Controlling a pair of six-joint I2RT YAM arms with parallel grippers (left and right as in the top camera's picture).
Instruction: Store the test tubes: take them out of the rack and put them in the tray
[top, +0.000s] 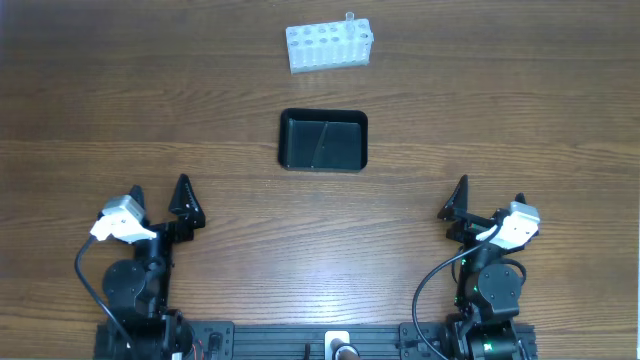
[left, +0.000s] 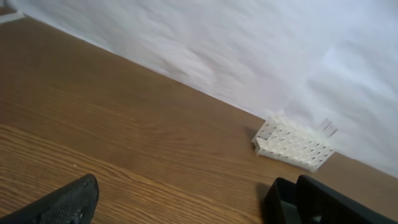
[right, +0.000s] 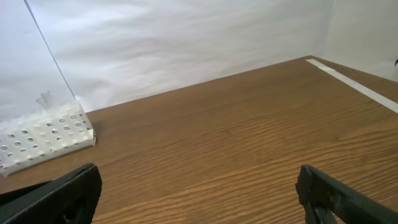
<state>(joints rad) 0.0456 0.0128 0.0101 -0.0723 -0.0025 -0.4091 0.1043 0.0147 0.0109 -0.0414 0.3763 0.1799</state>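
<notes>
Left end effector (top: 160, 192) and right end effector (top: 490, 192) both sit back by the arm bases, fingers spread wide apart. Big wooden desk (top: 150, 100), black tray (top: 283, 140) mid-desk, white rack (top: 320, 50) just beyond it, one test tube (top: 350, 20) standing at its right end.

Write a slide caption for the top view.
White plastic rack with one clear tube beyond a black rectangular tray.

One tube (top: 350, 19) stands in the white rack (top: 325, 50); another tube (top: 321, 143) lies in the black tray (top: 284, 140).
</notes>
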